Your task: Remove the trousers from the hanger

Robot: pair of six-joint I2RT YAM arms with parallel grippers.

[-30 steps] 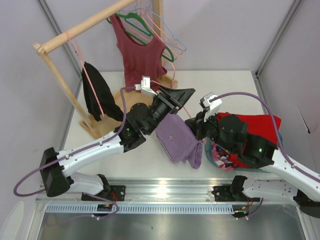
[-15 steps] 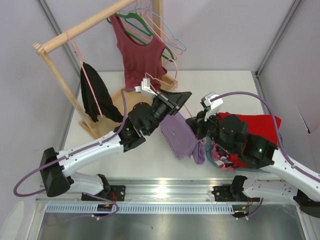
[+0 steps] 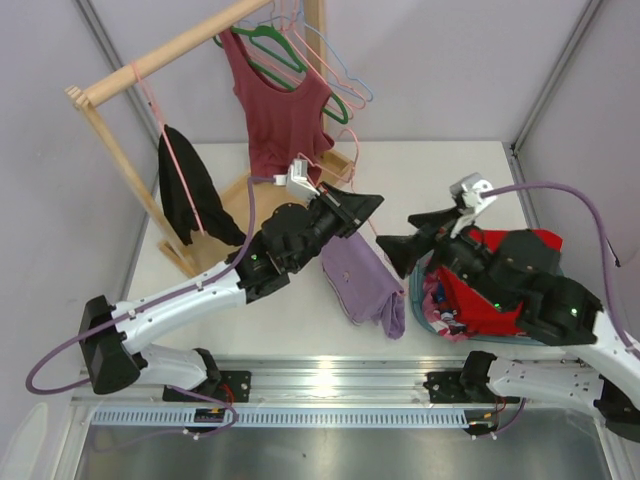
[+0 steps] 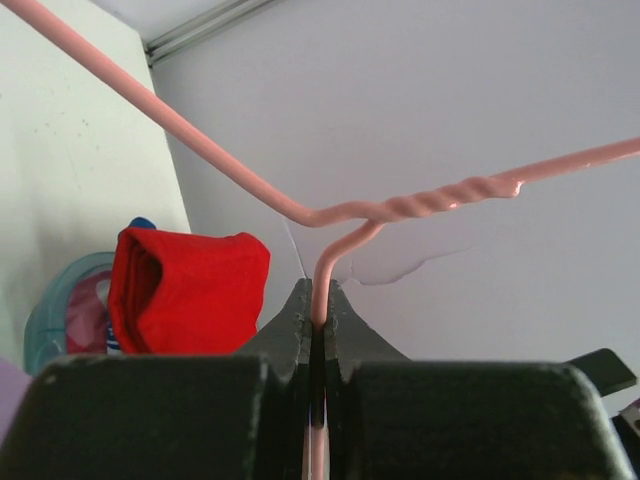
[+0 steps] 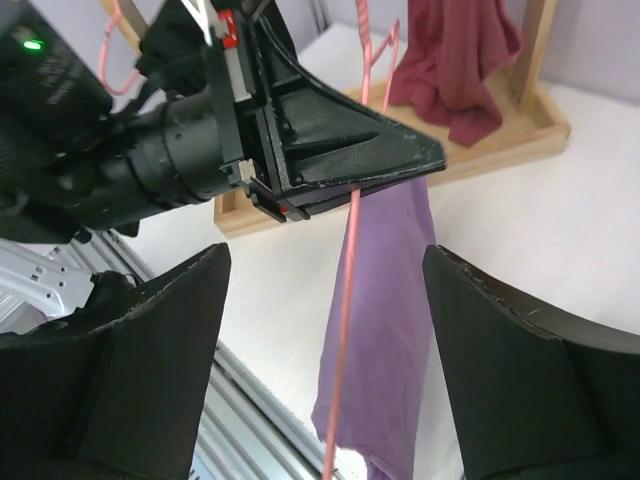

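My left gripper (image 3: 362, 205) is shut on the thin pink hanger (image 4: 400, 208), pinching its wire just below the twisted neck (image 4: 318, 300). The lilac trousers (image 3: 362, 280) hang from the hanger under that gripper, their lower end lying on the table. In the right wrist view the hanger's wire (image 5: 350, 260) runs down in front of the trousers (image 5: 390, 300). My right gripper (image 3: 415, 238) stands wide open to the right of the trousers, and its fingers touch neither the cloth nor the wire (image 5: 328, 255).
A wooden rack (image 3: 130, 80) stands at the back left with a black garment (image 3: 185, 195), a maroon top (image 3: 285, 110) and other hangers on it. A teal basket (image 3: 420, 300) holding red clothes (image 3: 500, 290) sits under the right arm.
The left gripper has shut on the hanger and moved down a little. The right gripper has opened, let go of the hanger's wire and drawn back to the right.
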